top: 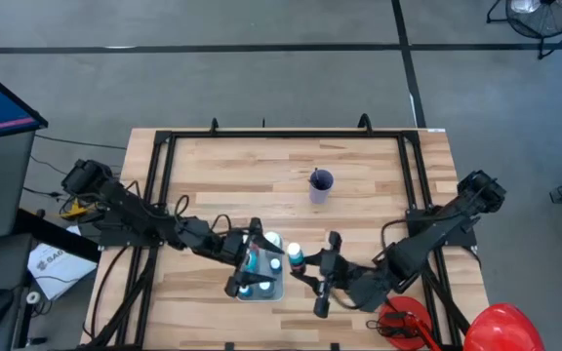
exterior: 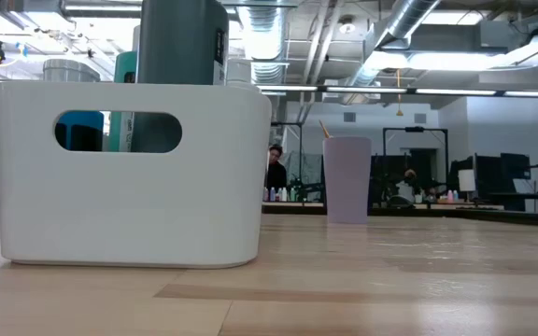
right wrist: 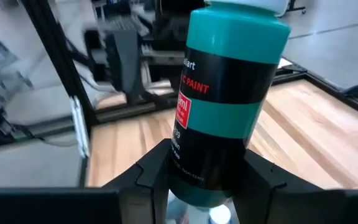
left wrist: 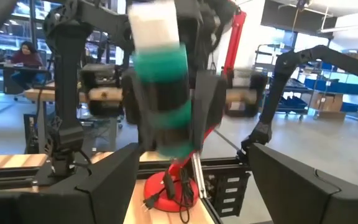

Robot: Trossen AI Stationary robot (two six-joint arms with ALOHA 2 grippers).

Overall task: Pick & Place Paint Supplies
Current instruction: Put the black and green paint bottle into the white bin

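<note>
**Teal paint bottle pinched above the white bin**

Closest to us in the low view stands a white bin (exterior: 129,173) with an oval handle cutout, and through that cutout and above its rim we see teal and dark bottle shapes. From above, the same bin (top: 261,290) sits near the front edge of the wooden table (top: 359,175), with a white-capped bottle (top: 272,241) standing at its far end and white caps showing inside it.

The right gripper (top: 305,268) sits just beside the bin on its right, and its fingers (right wrist: 151,171) pinch a teal paint bottle (right wrist: 225,99) by the lower body; the bottle stands upright with its black label band facing the right wrist camera. From overhead we see that bottle's white cap (top: 295,254) between the two arms.

The left gripper (top: 252,263) hangs over the bin with its jaws spread wide, holding nothing. Its wrist camera looks straight at the teal bottle (left wrist: 160,81), blurred there, so we can only say the bottle seems to be just ahead of the left fingers (left wrist: 92,186).

Farther back, near the middle of the table, a lilac cup (top: 321,185) stands alone with a thin tan brush (top: 315,175) leaning in it. A red rounded lamp shade hangs by the table's front right corner.
</note>
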